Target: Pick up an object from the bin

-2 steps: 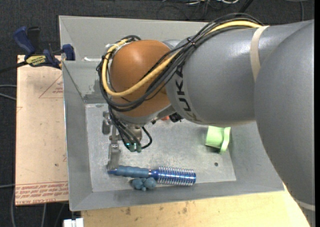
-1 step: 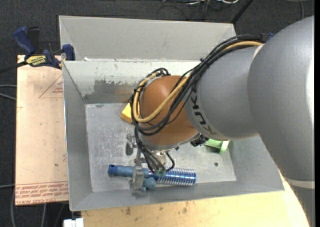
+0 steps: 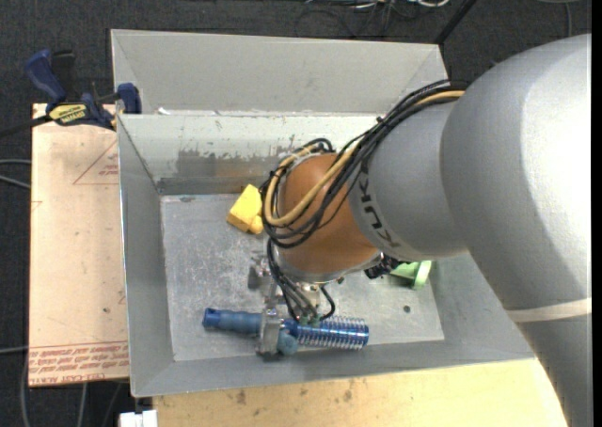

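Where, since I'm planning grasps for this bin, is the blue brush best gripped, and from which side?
On the blue brush, grip the smooth handle from above, closing across its width. It lies flat along the bin's front wall, which likely blocks a sideways approach; the bristled end looks springy.

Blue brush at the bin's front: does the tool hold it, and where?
Cannot be told: the tool meets the blue brush where handle joins bristles; the brush lies on the bin floor.

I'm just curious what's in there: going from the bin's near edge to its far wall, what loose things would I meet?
Blue brush → green piece → yellow block.
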`<move>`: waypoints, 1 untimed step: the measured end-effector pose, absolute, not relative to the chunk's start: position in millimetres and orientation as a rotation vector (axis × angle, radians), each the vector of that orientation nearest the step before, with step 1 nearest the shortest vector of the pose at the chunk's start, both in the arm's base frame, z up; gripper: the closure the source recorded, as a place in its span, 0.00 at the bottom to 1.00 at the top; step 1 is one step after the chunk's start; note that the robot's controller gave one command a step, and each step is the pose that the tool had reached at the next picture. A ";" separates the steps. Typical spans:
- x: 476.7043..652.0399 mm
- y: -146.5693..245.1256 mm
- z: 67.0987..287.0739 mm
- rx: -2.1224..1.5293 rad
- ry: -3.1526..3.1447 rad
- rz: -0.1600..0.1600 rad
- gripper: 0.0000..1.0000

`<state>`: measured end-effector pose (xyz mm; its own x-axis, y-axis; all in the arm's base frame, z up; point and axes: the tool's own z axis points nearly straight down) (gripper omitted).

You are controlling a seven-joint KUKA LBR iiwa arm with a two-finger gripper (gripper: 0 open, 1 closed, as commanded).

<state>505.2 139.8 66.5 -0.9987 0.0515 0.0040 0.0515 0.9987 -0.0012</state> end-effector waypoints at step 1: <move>505.5 142.6 69.9 -0.075 -3.141 -0.003 1.00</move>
<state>505.5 142.6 69.9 -0.9989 0.0476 0.0001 0.0476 0.9989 0.0022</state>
